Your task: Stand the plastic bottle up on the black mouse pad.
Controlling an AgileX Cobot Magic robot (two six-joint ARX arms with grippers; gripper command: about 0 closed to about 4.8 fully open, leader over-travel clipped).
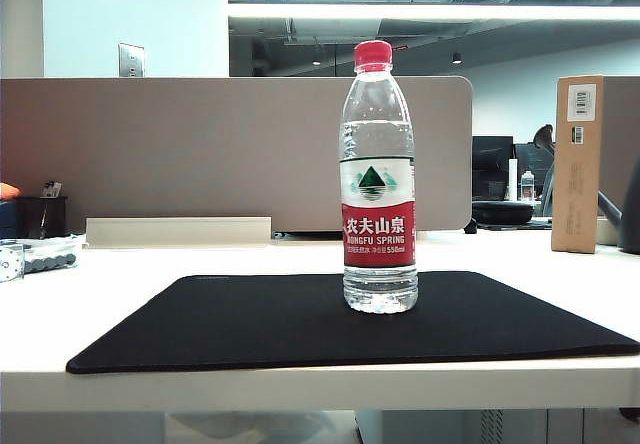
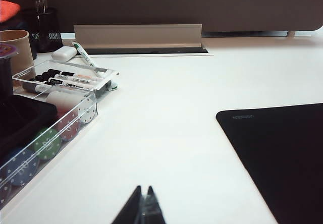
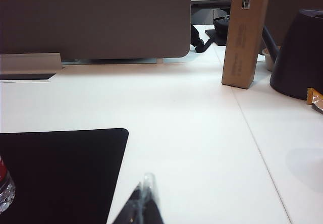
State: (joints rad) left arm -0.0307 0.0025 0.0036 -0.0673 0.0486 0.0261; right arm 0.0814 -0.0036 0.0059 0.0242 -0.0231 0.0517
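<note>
The bottle [image 1: 378,179] is standing upright on the pad [image 1: 250,319], resting free of both arms, so the task appears complete: the left pincer [image 2: 143,206] and right pincer [image 3: 143,199] are both idling pressed together, empty, low over the table [image 2: 166,113], the pad lying between them.

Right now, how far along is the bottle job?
Done: the plastic bottle stands upright on the black mouse pad, red cap up. In hand: nothing; the left gripper and right gripper are both shut and empty, low over the white table beside the pad. Left: nothing that I can see.
</note>
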